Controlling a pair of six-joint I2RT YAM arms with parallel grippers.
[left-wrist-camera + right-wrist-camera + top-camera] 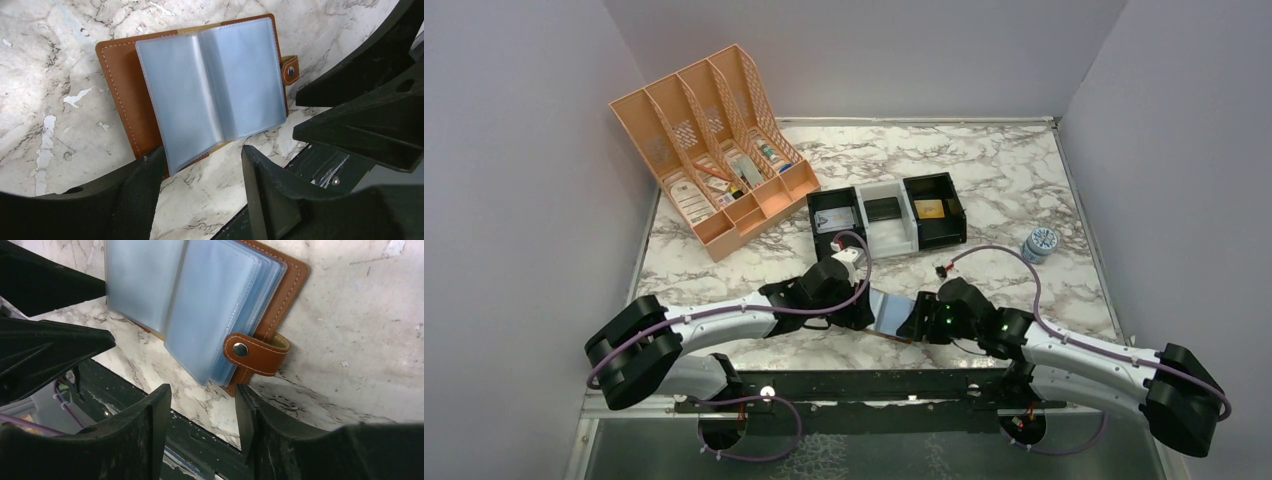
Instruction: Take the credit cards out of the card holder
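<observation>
The card holder [122, 95] lies spread on the tabletop [45, 125] between the left pincer [200, 165] and right pincer [202, 400], both about half open, snap tab [252, 357] nearest the right.

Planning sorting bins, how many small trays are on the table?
3, side by side behind the card holder: left black tray, middle white tray, right black tray. None seems hidden.

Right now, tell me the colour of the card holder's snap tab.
Snap tab: brown, pale stitching, silver stud. Best in the right wrist view.
</observation>
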